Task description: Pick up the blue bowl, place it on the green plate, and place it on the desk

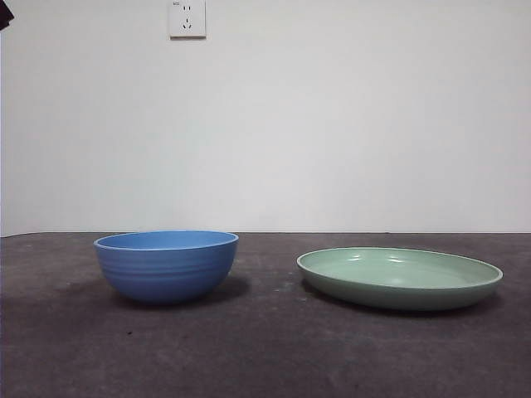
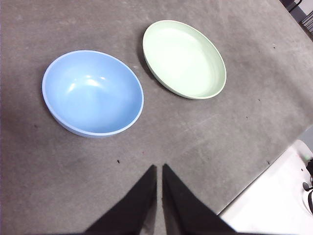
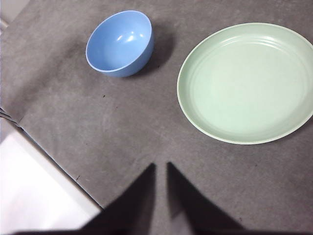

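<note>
Two dishes rest on the desk [image 1: 265, 348], side by side and apart. In the front view the blue bowl [image 1: 166, 265] sits upright at about 8 o'clock from the frame's centre; the green plate [image 1: 400, 278] lies flat at about 4 o'clock. A strip of bare desk separates them — no contact. Both are empty. The bowl shows faint horizontal ribs on its outer wall; the plate is shallow, with a raised rim, and wider than the bowl.

Left gripper [image 2: 159, 169]: raised above the desk, looking down on both dishes, with the bowl the nearer one. The two black jaws stand pressed nearly together, only a thin slit between the tips, nothing held. It touches neither dish.

Right gripper [image 3: 160, 166]: also raised above the desk, looking down — the plate is the nearer dish, the bowl further off. Jaws drawn close, a narrow gap between the tips, nothing held. No contact with either dish.

Front view shows only a small black arm tip [image 1: 5, 13] at the top left corner; which arm it is I cannot tell.

A white wall socket [image 1: 187, 18] sits at 11 o'clock on the pale wall behind. The desk's pale edge shows in both wrist views.
</note>
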